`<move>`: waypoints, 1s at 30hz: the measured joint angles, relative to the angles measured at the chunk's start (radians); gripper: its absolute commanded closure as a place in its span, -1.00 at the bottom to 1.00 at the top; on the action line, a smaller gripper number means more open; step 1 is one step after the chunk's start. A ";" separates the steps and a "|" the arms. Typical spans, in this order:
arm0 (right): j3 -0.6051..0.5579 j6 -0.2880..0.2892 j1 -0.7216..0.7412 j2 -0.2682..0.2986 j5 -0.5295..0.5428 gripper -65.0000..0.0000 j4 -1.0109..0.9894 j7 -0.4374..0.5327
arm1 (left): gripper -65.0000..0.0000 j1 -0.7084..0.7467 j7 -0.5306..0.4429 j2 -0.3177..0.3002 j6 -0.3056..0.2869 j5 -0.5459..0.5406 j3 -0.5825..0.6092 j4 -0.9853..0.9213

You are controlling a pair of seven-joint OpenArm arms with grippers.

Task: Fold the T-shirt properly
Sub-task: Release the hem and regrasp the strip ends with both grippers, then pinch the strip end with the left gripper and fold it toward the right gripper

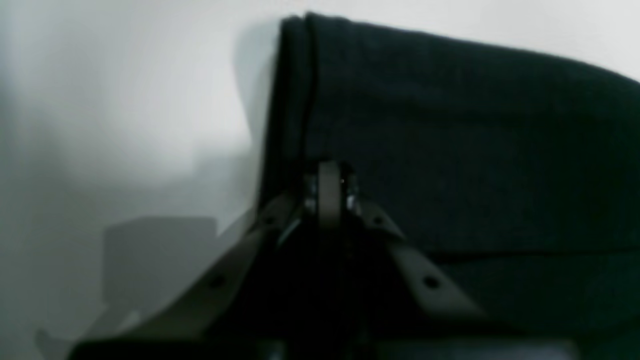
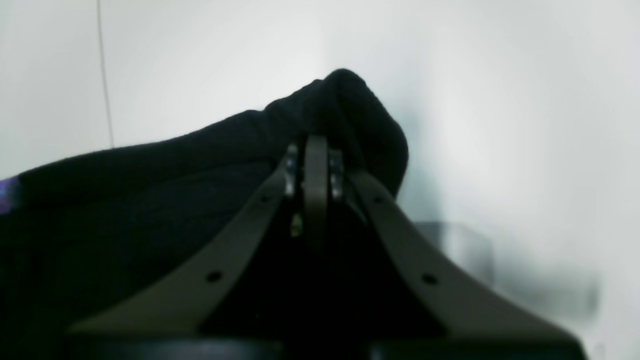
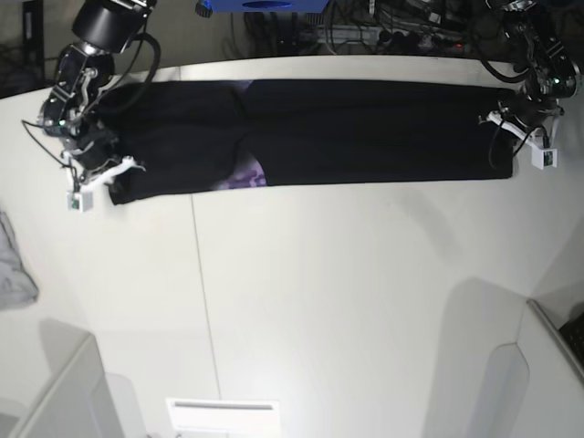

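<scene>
At T-shirt (image 3: 365, 132) ends, both arms outstretched

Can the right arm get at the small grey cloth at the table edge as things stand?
Probably not: the right claw is shut on the T-shirt, so it would have to let go. The table between it and the grey cloth looks bare.

**Count of things in view**

One T-shirt (image 3: 365, 132) lies stretched in a long black band across the far part of the one white counter (image 3: 347, 301). Two arms are present, each ending in one tool: the left tool (image 3: 511, 128) and the right tool (image 3: 108, 178), two tools in all. One small grey cloth (image 3: 14, 269) sits at the counter's edge.
</scene>
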 measured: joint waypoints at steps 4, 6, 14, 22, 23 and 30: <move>0.000 -0.002 0.021 0.002 -0.010 1.00 -0.011 -0.008 | 1.00 -0.025 0.003 0.000 0.002 0.004 0.000 0.002; -0.001 -0.002 0.020 0.001 -0.011 1.00 0.005 -0.020 | 1.00 -0.023 0.005 0.001 0.004 0.003 -0.002 0.021; -0.005 -0.003 -0.029 -0.058 -0.018 1.00 0.277 -0.124 | 1.00 0.030 0.014 0.007 -0.001 -0.011 -0.027 0.235; -0.009 0.075 -0.101 -0.097 0.007 1.00 0.533 -0.200 | 0.81 0.129 0.014 0.002 -0.001 -0.316 -0.165 0.290; -0.008 0.074 -0.112 -0.099 0.012 1.00 0.533 -0.198 | 0.53 0.140 0.013 0.002 0.000 -0.341 -0.186 0.283; -0.008 0.074 -0.152 -0.099 0.004 1.00 0.532 -0.203 | -0.80 0.144 0.011 0.002 -0.002 -0.402 -0.202 0.145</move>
